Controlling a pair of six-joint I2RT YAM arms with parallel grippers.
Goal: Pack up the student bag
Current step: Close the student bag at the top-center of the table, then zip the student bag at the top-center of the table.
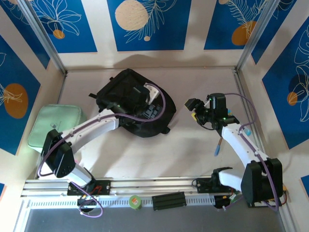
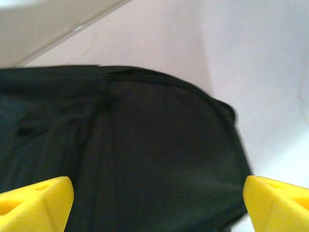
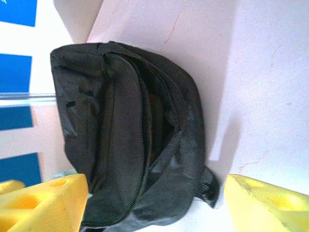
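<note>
The student bag [image 1: 120, 96] is a large black fabric backpack lying at the middle back of the table. Its main zipper gapes open in the right wrist view, where the student bag [image 3: 120, 145] shows a dark inside. My left gripper [image 1: 145, 96] hovers over the bag's top. In the left wrist view its yellow fingertips [image 2: 34, 203] stand far apart, open, over the black fabric [image 2: 154, 159], gripping nothing. My right gripper [image 1: 192, 110] is to the right of the bag, apart from it. It is open too, its yellow fingers [image 3: 43, 203] spread wide with nothing between them.
A mint-green padded pouch [image 1: 55, 125] lies at the table's left edge, beside the left arm. A slim orange-and-blue pen-like object [image 1: 218, 146] lies on the table next to the right arm. A green tape roll [image 1: 135, 202] sits on the front rail.
</note>
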